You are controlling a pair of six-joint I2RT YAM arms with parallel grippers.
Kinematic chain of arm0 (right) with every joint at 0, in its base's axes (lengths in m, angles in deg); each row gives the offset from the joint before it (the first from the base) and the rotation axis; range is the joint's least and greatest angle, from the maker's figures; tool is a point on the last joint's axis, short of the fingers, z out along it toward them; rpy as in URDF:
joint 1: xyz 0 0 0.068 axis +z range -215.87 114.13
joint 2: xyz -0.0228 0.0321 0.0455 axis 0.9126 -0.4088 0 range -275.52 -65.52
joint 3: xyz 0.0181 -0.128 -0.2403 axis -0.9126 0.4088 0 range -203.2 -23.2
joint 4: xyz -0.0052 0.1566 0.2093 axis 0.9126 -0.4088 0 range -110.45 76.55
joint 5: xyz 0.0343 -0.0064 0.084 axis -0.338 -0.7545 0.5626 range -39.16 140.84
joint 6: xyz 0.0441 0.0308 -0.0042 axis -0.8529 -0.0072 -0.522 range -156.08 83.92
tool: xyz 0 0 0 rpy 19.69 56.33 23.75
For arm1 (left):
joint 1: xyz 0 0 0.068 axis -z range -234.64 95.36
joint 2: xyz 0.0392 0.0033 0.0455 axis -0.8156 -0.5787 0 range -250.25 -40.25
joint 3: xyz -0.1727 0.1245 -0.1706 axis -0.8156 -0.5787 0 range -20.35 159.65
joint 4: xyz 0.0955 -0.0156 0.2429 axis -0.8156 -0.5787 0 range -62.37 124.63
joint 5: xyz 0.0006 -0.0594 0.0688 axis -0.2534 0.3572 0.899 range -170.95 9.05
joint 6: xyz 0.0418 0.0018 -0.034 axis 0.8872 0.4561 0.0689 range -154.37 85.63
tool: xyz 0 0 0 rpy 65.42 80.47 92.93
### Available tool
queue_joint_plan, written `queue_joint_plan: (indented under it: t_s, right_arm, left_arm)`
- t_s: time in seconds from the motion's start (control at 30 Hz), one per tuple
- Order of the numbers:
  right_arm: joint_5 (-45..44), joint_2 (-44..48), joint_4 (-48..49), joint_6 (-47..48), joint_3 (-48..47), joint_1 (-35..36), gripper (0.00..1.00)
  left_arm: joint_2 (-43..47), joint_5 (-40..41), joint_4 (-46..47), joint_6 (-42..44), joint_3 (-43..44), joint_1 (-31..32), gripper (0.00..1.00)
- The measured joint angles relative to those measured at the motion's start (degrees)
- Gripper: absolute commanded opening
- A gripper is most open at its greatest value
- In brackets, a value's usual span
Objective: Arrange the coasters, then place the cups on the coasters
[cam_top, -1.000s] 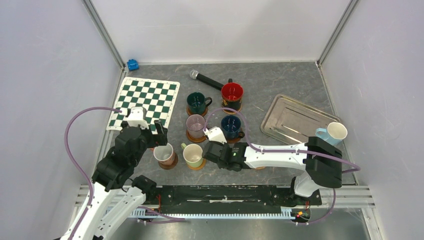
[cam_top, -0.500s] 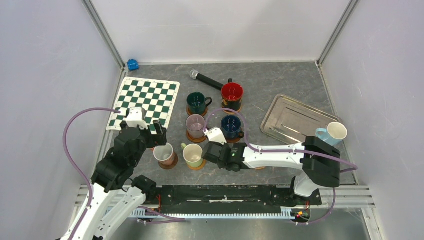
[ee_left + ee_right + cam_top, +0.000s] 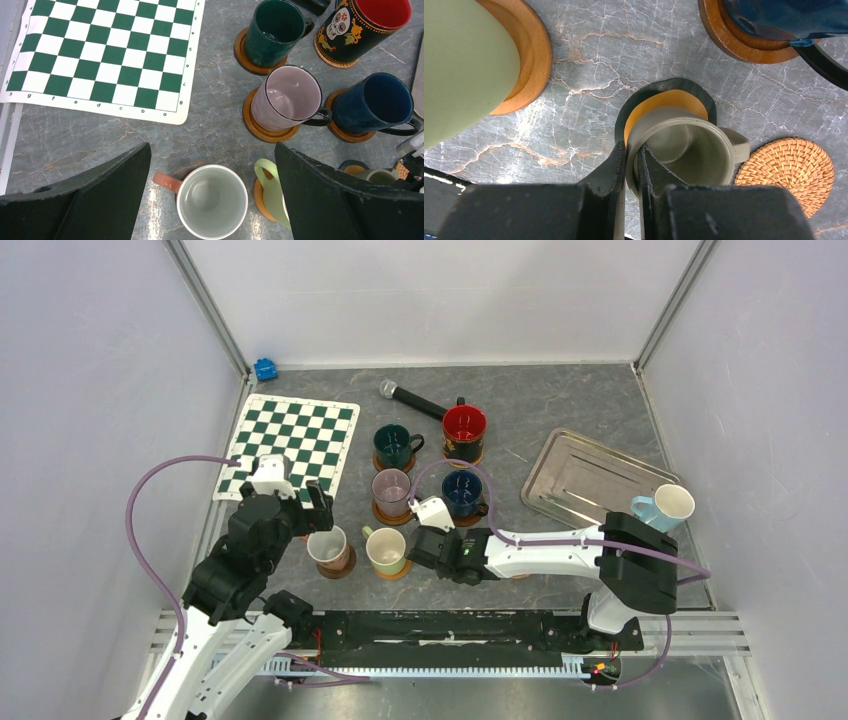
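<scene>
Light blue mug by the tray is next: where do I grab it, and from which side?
Probably pinch the rim wall of the light blue mug, one finger inside, coming from above on its right. Its mouth shows open from above, and the handle sticks out left toward the tray.

Wide-apart jaws abv. white-inside mug (image 3: 212,200)

Readable marks are on the chequered mat (image 3: 105,50), left wrist view. File letters h g f e d c b a run left to right along its near white border. Rank digits run down the right and left borders: 8 then 7 going up from the near right corner, the rest too small to be sure of. The red-inside mug (image 3: 362,35) carries a white skull and orange flower motif on its dark side.
</scene>
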State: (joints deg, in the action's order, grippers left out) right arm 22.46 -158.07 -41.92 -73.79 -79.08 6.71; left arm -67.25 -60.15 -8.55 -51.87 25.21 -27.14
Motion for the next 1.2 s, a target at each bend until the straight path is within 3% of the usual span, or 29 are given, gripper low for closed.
queue_joint_plan:
  t_s: [0.27,0.63,0.87,1.03,1.2]
  right_arm:
    - [0.0,-0.2,0.87,-0.04,0.28,-0.04,0.12]
    - [-0.11,-0.09,-0.57,-0.2,-0.33,-0.07,0.3]
    - [0.57,4.85,-3.61,1.77,-4.22,-1.75,0.31]
    - [1.75,12.09,-3.82,4.42,-5.16,-7.91,0.31]
    - [1.46,18.6,-4.22,7.91,-4.76,-20.41,0.33]
  left_arm:
    - [0.0,0.11,0.0,0.0,0.0,0.0,1.0]
    - [0.0,0.11,0.0,0.0,0.0,0.0,1.0]
    - [0.0,0.11,0.0,0.0,0.0,0.0,1.0]
    - [0.0,0.04,0.0,0.0,0.0,0.0,1.0]
    - [-0.48,-0.52,0.0,0.0,0.0,0.0,1.0]
